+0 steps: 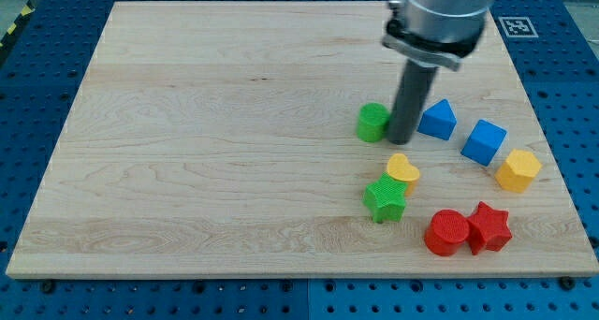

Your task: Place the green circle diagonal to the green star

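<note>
Well, the biggest thing is the wooden surface (206, 142), a pale board lying on a blue base with holes (28, 95). Next comes the arm's grey body (440, 16) at the view's top, with a dark rod going straight down from it. No pincer is on this arm, so nothing is being held; it has only the rod. My tip (402, 139) sits on the board, touching or almost touching the right side of the green circle (372, 122). The blue triangle-like block (438, 120) is just beside my tip on the other side.

The green circle is above the green star (385, 199) and a little to its left, with the yellow heart (403, 169) nearly between them. The heart touches the top of the green star.

Further toward the view's right are a blue cube (484, 141) and a yellow block with many sides (518, 170), near each other. Down near the view's bottom, the red circle (446, 233) and the red star (489, 228) sit touching.
</note>
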Motion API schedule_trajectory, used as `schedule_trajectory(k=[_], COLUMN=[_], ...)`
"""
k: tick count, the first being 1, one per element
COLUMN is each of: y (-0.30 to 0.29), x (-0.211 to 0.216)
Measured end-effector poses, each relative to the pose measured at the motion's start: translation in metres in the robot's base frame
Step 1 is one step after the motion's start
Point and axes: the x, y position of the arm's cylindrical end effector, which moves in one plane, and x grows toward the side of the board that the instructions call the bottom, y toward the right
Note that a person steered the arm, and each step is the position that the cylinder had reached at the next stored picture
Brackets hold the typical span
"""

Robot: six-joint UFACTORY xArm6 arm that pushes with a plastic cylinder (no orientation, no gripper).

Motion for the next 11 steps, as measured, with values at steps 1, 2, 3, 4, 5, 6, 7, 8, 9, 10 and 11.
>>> schedule_trajectory(k=[1,2,3,4,5,6,7,8,9,10,11], y=[-0.048,-0.056,-0.043,-0.045,-0.066,-0.097,-0.109,-0.081,-0.078,-0.104,-0.138], x=[-0.019,-0.033,-0.049,-0.071,-0.071,-0.070,-0.065,-0.065,-0.061,-0.034,-0.029])
